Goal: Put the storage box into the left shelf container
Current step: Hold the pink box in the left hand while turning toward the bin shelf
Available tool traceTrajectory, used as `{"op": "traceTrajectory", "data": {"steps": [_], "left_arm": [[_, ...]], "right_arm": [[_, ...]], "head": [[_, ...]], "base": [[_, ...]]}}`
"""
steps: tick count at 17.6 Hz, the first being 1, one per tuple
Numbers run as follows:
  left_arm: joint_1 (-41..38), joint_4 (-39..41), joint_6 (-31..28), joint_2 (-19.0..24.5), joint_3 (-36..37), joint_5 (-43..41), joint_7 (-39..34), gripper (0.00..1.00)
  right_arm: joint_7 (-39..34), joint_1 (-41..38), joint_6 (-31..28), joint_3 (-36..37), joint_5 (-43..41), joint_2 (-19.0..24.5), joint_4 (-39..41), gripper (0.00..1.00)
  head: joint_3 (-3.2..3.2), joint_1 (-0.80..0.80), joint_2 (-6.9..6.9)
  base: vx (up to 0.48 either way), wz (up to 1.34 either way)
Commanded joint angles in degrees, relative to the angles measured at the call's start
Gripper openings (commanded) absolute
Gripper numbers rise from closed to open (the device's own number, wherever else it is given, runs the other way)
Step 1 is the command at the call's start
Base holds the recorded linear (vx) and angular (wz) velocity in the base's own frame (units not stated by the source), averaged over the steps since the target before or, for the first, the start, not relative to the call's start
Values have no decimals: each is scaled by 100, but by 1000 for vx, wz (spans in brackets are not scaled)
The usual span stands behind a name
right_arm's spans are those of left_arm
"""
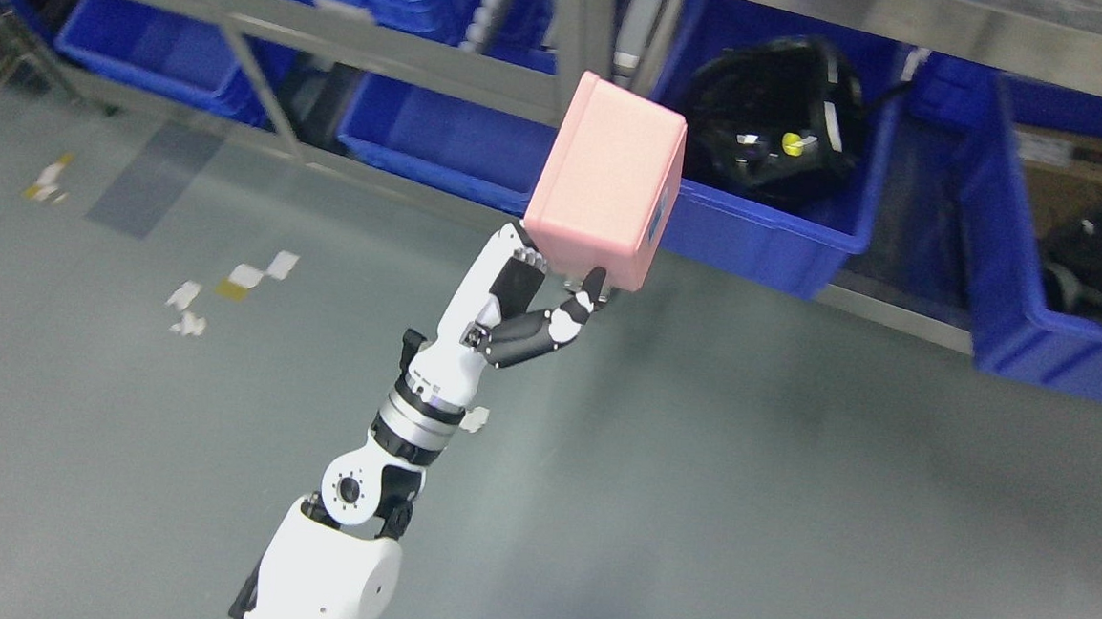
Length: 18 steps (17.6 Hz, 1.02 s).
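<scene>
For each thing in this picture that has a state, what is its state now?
left hand: shut on the pink storage box, arm raised toward the shelf.
pink storage box: closed, held up tilted, not in any bin.
blue bin on the left: open, looks empty.
blue bin behind the box: open, holds a black item.
right hand: not in view.

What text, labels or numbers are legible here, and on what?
None can be read.
Pink storage box: a blue label on its right side, seen edge-on, too blurred to read.
Black gear in the blue bin: white patches and a yellow dot, no readable print.
Cardboard in the right bin: pale label, blurred.
</scene>
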<state>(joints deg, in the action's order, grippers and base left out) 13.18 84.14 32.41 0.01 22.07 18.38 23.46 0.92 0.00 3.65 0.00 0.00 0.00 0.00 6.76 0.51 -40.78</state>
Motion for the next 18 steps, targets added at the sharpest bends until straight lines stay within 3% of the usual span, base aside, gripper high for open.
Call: {"op": "traceTrajectory", "data": {"steps": [1, 4, 10, 18], "left_arm": [[-1413, 911, 283, 99, -193, 17, 246, 1], [-1801, 903, 503, 99, -282, 17, 431, 2], [-1749, 850, 512, 99, -739, 17, 397, 2], [-1767, 850, 573, 99, -923, 17, 353, 3]], "right_arm": [[-13, 36, 4, 17, -9, -100, 100, 100], [-13, 36, 4, 17, -9, -100, 100, 100], [-13, 36, 4, 17, -9, -100, 100, 100], [-13, 36, 4, 17, -9, -100, 100, 100]], "head": [[0, 0, 0], [0, 0, -1], [-1, 0, -4], [-1, 1, -4]], "base": [[-60, 1076], [8, 1286], [112, 1191], [197, 668]]}}
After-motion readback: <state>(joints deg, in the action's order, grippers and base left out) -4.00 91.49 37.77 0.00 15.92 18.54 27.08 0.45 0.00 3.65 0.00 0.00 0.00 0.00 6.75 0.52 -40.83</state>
